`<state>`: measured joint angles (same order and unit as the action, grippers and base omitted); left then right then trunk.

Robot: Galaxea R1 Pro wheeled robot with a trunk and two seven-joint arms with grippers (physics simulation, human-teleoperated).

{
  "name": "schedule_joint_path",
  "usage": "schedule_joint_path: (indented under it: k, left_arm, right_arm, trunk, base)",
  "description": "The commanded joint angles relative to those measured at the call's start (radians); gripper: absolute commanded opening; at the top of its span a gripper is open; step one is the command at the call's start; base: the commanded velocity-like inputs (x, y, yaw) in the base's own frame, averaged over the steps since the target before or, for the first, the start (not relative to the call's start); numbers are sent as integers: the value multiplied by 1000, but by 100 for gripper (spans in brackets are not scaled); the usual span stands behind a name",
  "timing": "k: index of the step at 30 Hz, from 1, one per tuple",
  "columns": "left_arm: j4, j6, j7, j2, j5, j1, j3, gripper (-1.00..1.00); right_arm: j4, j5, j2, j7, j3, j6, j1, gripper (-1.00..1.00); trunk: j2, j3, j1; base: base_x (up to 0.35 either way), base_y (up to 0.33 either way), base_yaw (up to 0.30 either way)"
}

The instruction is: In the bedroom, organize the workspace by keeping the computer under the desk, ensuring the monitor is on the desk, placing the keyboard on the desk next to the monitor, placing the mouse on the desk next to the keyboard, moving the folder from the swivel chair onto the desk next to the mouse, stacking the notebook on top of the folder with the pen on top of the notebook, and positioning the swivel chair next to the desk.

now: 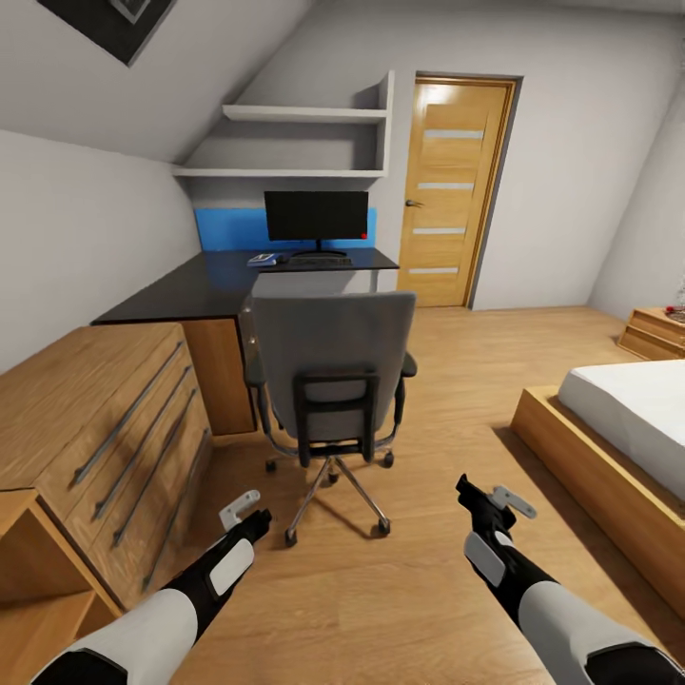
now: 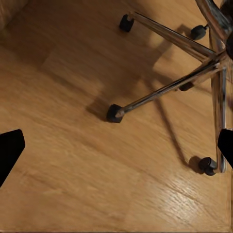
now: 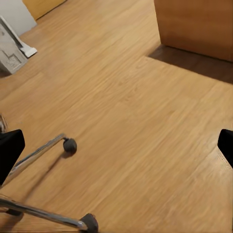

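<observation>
Bedroom with sloped ceiling, viewed from behind the swivel chair [image 1: 328,366]. Chair upright on the wooden floor [image 1: 457,381], grey back facing the camera, chrome star base on castors, standing just in front of the desk [image 1: 205,285] with the seat tucked towards its edge. Seat surface hidden by the backrest; cannot tell whether anything lies on it.

Desk: glossy black L-shaped top in the corner beneath two white wall shelves [image 1: 295,143]. Monitor [image 1: 316,216] upright at the rear of the desk, screen dark, against a blue wall panel. Keyboard [image 1: 322,261] lying flat directly in front of the monitor stand. Small blue-and-white item [image 1: 264,258] on the desktop just beside the keyboard's end; too small to identify.

Light wood dresser [image 1: 105,428] along the near wall, adjoining the desk. Wooden door [image 1: 452,190] closed, beyond the desk. Bed [image 1: 618,438] with wooden frame and white mattress opposite the dresser.

Left gripper [image 2: 116,145] held low over bare floor near the chair base, fingers spread wide, nothing between them. Right gripper [image 3: 116,145] likewise low over the floor, fingers wide apart, empty; a white boxy object [image 3: 12,46] visible at the far edge of its wrist view, identity uncertain.
</observation>
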<state>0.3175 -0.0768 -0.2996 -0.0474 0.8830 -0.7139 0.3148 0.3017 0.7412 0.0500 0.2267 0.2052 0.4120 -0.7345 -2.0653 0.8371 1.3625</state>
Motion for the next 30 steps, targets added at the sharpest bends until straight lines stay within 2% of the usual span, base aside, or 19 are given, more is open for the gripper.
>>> schedule_joint_path:
  k: [1, 4, 5, 7, 8, 9, 10, 13, 15, 20, 25, 27, 30]
  left_arm:
    - [0, -5, -6, 0, 10, -1, 9, 100]
    - [0, -4, -7, -1, 10, -1, 11, 100]
    - [-1, -4, -14, -36, -1, -1, 109, 100]
    - [-1, -4, -14, -39, -2, -1, 129, 100]
    - [-1, -4, -14, -42, -2, -1, 148, 100]
    - [-1, -4, -15, -42, -2, -1, 149, 100]
    - [-1, -5, -14, -43, -2, -1, 153, 100]
    - [-1, -5, -13, -43, -3, -1, 154, 100]
    - [-1, -6, -13, -43, -4, -1, 155, 100]
    - [-1, -5, -13, -44, -4, -1, 165, 100]
    - [-1, -5, -14, -45, -4, -1, 207, 100]
    - [-1, -5, -14, -45, -4, -1, 237, 100]
    - [-1, -5, -13, -46, -4, -1, 251, 100]
  right_arm:
    - [1, 6, -2, 6, 17, 2, 0, 100]
    - [2, 5, -16, 6, 66, 2, 0, 100]
    - [1, 4, -52, 8, 270, 2, 0, 100]
    - [1, 4, -57, 9, 284, 2, 0, 100]
    - [0, 4, -71, 9, 304, 2, 0, 100]
    - [0, 3, -74, 9, 305, 2, 0, 100]
    - [-1, -30, -83, 10, 308, 3, 0, 100]
    - [-2, -75, -87, 11, 307, 3, 0, 100]
    - [-2, -86, -92, 11, 307, 4, 0, 100]
    - [-3, -97, -116, 16, 307, 12, 0, 100]
    - [-5, -103, -132, 18, 307, 32, 0, 100]
    - [-5, -104, -134, 19, 307, 35, 0, 100]
    - [-6, -105, -137, 19, 307, 37, 0, 100]
  trunk:
    - [0, 1, 0]
    - [0, 1, 0]
    - [0, 1, 0]
    - [0, 1, 0]
    - [0, 1, 0]
    - [0, 1, 0]
    - [0, 1, 0]
    - [0, 1, 0]
    - [0, 1, 0]
    - [0, 0, 0]
    - [0, -1, 0]
    - [0, -1, 0]
    - [0, -1, 0]
  base:
    - [-56, -313, 0]
    - [-28, -311, 0]
    - [-1, -24, 0]
    - [-1, -17, 0]
    - [0, -4, 0]
    - [0, -3, 0]
    - [0, 0, 0]
    - [0, 0, 0]
    - [0, 0, 0]
    - [0, 0, 23]
    - [0, 0, 199]
    - [0, 0, 256]
    - [0, 0, 246]
